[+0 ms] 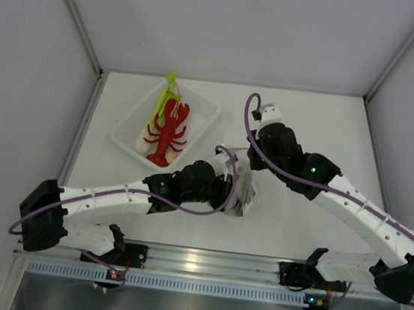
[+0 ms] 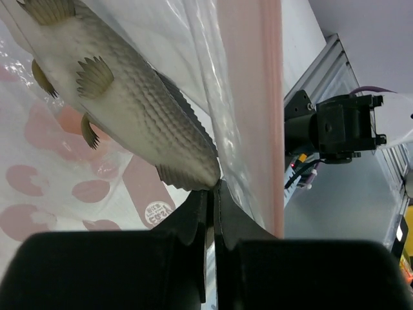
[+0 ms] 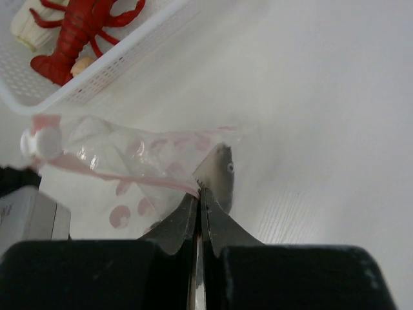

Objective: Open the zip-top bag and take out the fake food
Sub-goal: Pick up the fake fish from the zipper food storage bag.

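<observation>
The left gripper (image 2: 213,188) has its fingers pressed together on a fold of the clear bag (image 3: 129,161), with the tips just under one end of the fish (image 2: 135,110). The film between them is thin, so that pinch is probable rather than certain. The right gripper (image 3: 199,191) is closed tight on the bag's pink zip strip, close to the fish's head.

The white table (image 1: 324,124) carries a clear mesh-walled tray (image 3: 122,61) at its far left. The bag, marked with pale pink dots, sits between the two grippers near the middle of the table, close beside the tray. In the tray lie the red lobster (image 1: 169,131) and, beside it, the green-and-white leek (image 1: 162,98). The grey fish is inside the bag. A small beige piece (image 3: 80,64) rests against the lobster in the tray.
</observation>
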Action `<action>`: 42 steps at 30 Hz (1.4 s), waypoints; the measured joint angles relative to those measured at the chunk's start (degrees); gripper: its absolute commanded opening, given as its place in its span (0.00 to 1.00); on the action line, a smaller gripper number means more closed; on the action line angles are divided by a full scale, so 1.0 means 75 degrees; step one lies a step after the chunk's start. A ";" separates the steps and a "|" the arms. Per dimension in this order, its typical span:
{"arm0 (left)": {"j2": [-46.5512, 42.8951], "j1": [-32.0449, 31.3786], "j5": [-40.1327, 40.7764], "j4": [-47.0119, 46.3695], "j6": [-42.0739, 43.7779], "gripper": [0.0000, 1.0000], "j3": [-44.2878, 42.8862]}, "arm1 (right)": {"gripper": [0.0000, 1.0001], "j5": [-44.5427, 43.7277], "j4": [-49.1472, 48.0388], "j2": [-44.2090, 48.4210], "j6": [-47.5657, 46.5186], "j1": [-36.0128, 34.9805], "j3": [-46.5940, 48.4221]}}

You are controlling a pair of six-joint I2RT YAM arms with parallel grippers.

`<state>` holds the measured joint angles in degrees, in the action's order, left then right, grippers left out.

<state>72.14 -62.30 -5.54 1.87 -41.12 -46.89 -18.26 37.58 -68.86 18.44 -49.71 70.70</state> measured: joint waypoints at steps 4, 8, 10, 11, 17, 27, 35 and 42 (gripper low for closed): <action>-0.0128 -0.0052 -0.0020 -0.0067 0.0108 0.00 0.0047 | 0.00 -0.0393 -0.0032 -0.0213 -0.0152 0.0087 0.0242; -0.0565 -0.0119 0.0393 -0.0044 0.0175 0.00 0.0125 | 0.00 -0.0364 -0.0256 -0.0146 -0.0195 0.0154 -0.0131; -0.0769 -0.0169 0.0769 0.0055 0.0192 0.00 0.0114 | 0.00 -0.0283 -0.0490 0.0038 -0.0189 0.0125 -0.0542; -0.0828 -0.0187 0.0970 0.0184 0.0187 0.00 0.0093 | 0.00 -0.0236 -0.0621 0.0181 -0.0178 0.0099 -0.0755; -0.0903 -0.0300 0.2355 0.0898 -0.0012 0.00 -0.0134 | 0.00 -0.0119 -0.1480 0.1288 -0.0105 -0.0012 -0.1751; -0.0606 -0.0291 0.4167 0.1658 -0.1183 0.00 -0.0988 | 0.00 -0.1437 -0.2410 0.2043 -0.0242 -0.1460 -0.2769; -0.0163 -0.0230 0.5033 0.1862 -0.2145 0.00 -0.1411 | 0.00 -0.2430 -0.2588 0.1670 -0.0251 -0.2358 -0.2786; -0.0067 -0.0125 0.4590 0.1891 -0.2850 0.00 -0.1655 | 0.00 -0.3305 -0.2967 0.1282 -0.0259 -0.2398 -0.3075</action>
<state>71.64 -63.24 28.88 16.05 -62.50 -59.31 -43.05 15.33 -59.24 16.49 -67.70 47.64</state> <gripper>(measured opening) 0.043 0.005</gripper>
